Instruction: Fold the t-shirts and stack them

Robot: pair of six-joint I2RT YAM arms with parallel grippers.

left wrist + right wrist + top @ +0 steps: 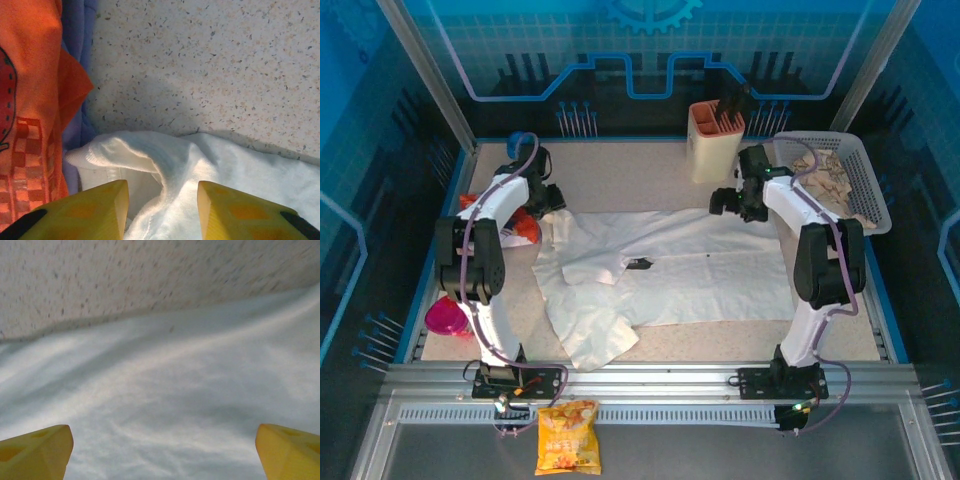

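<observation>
Top external shows one white t-shirt spread across the middle of the table; its near-left part is rumpled and bunched toward the arm bases; a small dark mark is seen near its middle; no fold has been made in it, but a stack is begun at the left, so the task is judged to be under way. At the shirt's far-left corner the left gripper is set with its fingers partly apart about a fold of white cloth; whether that fold is pinched cannot be told. At the shirt's far edge the right gripper is held wide open just above the fabric, with nothing grasped. Farthest, a basket is seen with pale crumpled contents, perhaps more shirts to be folded.
</observation>
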